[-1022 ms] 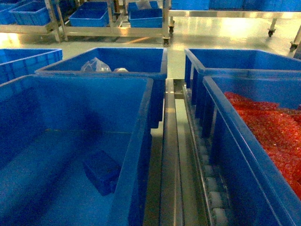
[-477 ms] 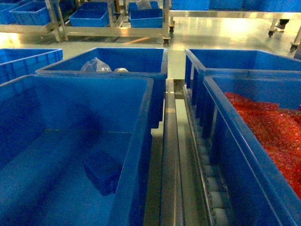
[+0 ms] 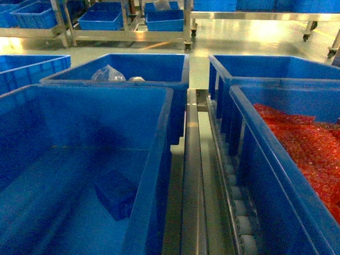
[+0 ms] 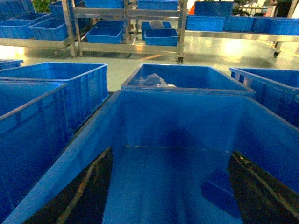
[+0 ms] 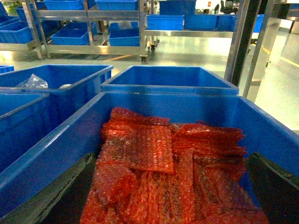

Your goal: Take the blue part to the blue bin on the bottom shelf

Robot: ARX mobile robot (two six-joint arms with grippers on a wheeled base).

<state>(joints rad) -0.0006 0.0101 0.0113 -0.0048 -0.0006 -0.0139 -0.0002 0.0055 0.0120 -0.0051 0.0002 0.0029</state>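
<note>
The blue part is a small dark-blue block lying on the floor of the big near-left tote. The left wrist view shows the blue part low and right, close to the right finger. My left gripper hangs open over that tote's inside, holding nothing. My right gripper is open above a tote of red bubble wrap. On the bottom shelf of the far rack stand two blue bins; which one is the task's blue bin I cannot tell. Neither gripper shows in the head view.
A metal roller rail runs between the left and right totes. Behind the near-left tote stands another holding a clear plastic bag. More blue totes stand at far left and back right.
</note>
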